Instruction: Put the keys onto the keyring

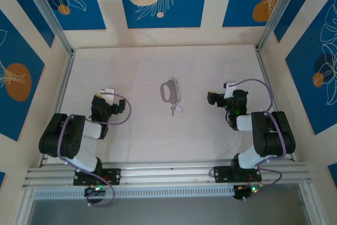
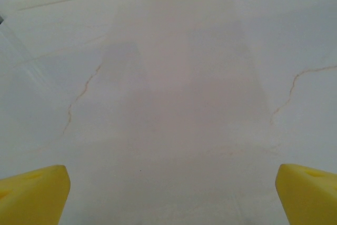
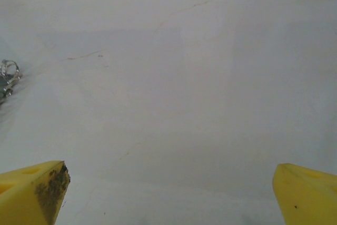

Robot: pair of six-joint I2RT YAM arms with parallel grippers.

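The keyring (image 1: 169, 90), a grey oblong loop with one ridged side, lies flat near the middle of the table. Just below it lies the small key (image 1: 176, 109) with its pale lilac head. My left gripper (image 1: 100, 100) rests low at the left, well apart from both. My right gripper (image 1: 214, 98) sits at the right, pointing towards the back wall. In the left wrist view the left gripper (image 2: 168, 198) is open over bare table. The right gripper (image 3: 168, 198) is open too, nothing between its yellow fingertips (image 3: 37, 191). Some silvery metal (image 3: 8, 77) shows at the left edge.
The pale table (image 1: 137, 130) is ringed by aluminium rails (image 1: 66, 77) and blue-patterned walls. Both arm bases sit on the near rail (image 1: 168, 172). Faint hairline cracks (image 2: 79, 98) mark the tabletop.
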